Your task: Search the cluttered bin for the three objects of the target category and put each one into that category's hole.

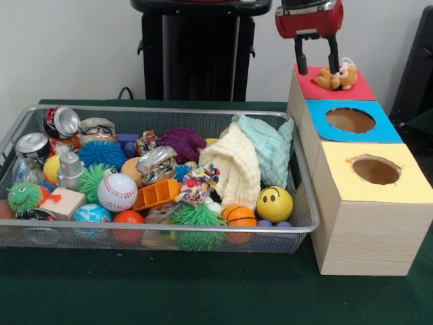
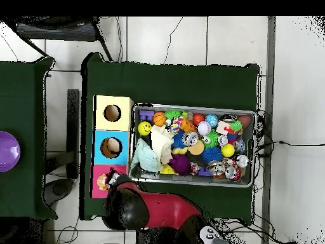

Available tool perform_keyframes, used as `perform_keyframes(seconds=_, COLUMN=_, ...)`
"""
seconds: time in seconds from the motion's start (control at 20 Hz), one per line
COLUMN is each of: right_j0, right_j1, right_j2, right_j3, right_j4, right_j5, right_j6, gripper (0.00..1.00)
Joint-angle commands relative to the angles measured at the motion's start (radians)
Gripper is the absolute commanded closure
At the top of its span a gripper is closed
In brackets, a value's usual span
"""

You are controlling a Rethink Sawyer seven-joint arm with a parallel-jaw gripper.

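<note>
A tan-brown plush animal (image 1: 336,77) lies on the red square top (image 1: 362,90) of the far wooden box and covers its hole; it also shows in the overhead view (image 2: 102,184). My gripper (image 1: 316,61) hangs just above that red top, open and empty, with its right finger close over the plush. In the overhead view the gripper (image 2: 115,180) sits at the red box's edge. The wire-mesh bin (image 1: 155,230) is full of clutter beside the boxes, and its rim shows from above (image 2: 190,180). I cannot pick out the orange striped plush or the yellow duck.
The blue-bordered hole (image 1: 350,120) and the yellow-bordered hole (image 1: 376,170) lie nearer the camera. The bin holds folded cloths (image 1: 237,162), a baseball (image 1: 117,191), a yellow smiley ball (image 1: 275,203), cans and spiky balls. A purple bowl (image 2: 7,151) sits on the side table.
</note>
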Motion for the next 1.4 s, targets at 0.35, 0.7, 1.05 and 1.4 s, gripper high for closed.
perform_keyframes(seconds=0.35, right_j0=0.183, right_j1=-0.045, right_j2=-0.227, right_j3=-0.164, right_j4=0.064, right_j5=0.18, right_j6=0.139, gripper=1.0)
perform_keyframes(seconds=0.7, right_j0=0.287, right_j1=-0.04, right_j2=-0.279, right_j3=-0.146, right_j4=0.111, right_j5=0.158, right_j6=0.203, gripper=1.0)
perform_keyframes(seconds=1.05, right_j0=0.355, right_j1=-0.011, right_j2=-0.311, right_j3=-0.137, right_j4=0.152, right_j5=0.129, right_j6=0.207, gripper=1.0)
perform_keyframes(seconds=1.4, right_j0=0.34, right_j1=0.07, right_j2=-0.311, right_j3=-0.137, right_j4=0.14, right_j5=0.026, right_j6=0.171, gripper=1.0)
